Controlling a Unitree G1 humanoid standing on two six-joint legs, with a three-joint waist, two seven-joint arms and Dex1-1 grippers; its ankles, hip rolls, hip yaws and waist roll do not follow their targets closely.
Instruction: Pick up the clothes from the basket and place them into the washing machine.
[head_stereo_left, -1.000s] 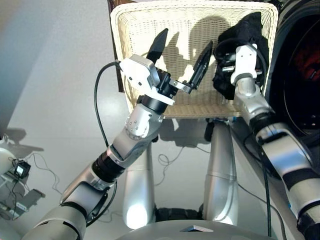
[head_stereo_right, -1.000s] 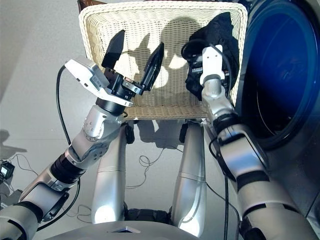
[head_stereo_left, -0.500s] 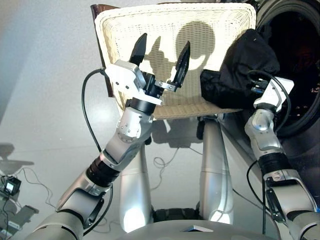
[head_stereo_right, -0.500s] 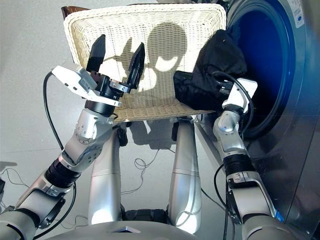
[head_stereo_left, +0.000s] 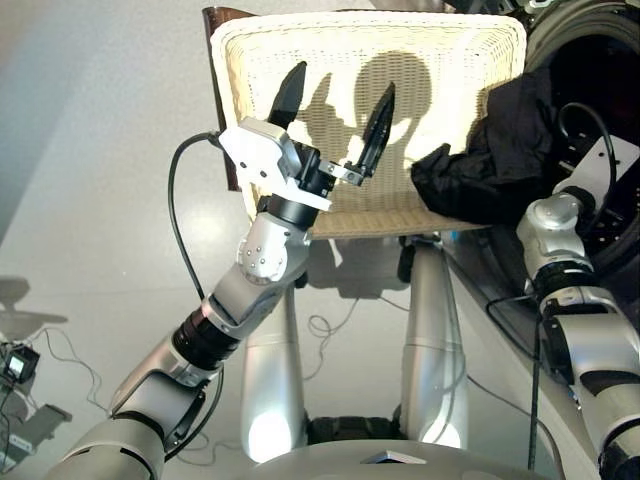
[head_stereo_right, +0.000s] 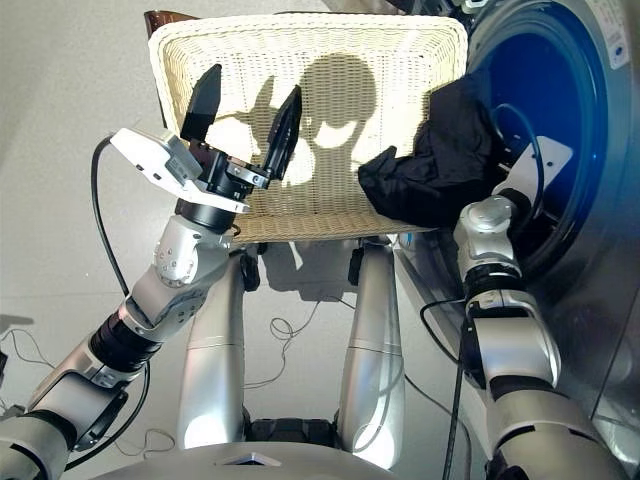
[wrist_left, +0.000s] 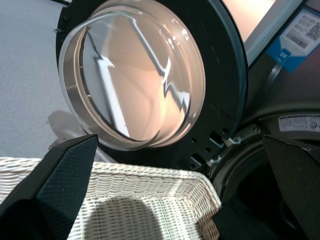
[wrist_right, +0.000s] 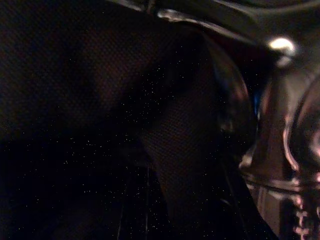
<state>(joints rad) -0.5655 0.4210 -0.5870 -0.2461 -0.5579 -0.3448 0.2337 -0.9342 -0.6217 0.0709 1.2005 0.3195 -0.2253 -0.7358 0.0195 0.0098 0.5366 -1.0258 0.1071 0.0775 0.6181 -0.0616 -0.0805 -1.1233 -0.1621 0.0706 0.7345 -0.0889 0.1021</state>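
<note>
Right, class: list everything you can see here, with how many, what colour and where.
basket: one, cream-white wicker, ahead of the robot, left of the machine.
garment: one, black, draped over the basket's right edge, beside the drum mouth.
washing machine: one, dark grey, on the right, drum mouth open.
door: one, black-rimmed glass, swung open behind the basket.
cables: several, grey, looped on the grey floor.
left tool: one, black fingers, open, empty, over the basket.
right arm: one, silver, reaching to the drum mouth, its end hidden by the garment.
</note>
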